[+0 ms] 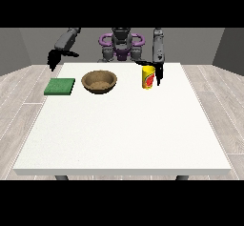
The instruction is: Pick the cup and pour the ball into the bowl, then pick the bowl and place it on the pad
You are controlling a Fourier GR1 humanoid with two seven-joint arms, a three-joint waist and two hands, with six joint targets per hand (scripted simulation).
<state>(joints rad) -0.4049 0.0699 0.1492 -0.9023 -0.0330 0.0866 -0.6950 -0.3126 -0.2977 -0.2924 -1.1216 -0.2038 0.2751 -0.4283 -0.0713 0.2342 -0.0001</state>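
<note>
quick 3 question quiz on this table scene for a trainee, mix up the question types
1. True or false: the yellow cup stands upright on the white table.
2. Which lies nearest the view's left edge? A) brown bowl B) green pad C) yellow cup
3. Fill in: the robot hand at the view's right is beside the ____, while the robot hand at the view's left hangs off the table's far corner.

Key: 1 true; 2 B; 3 cup
</note>
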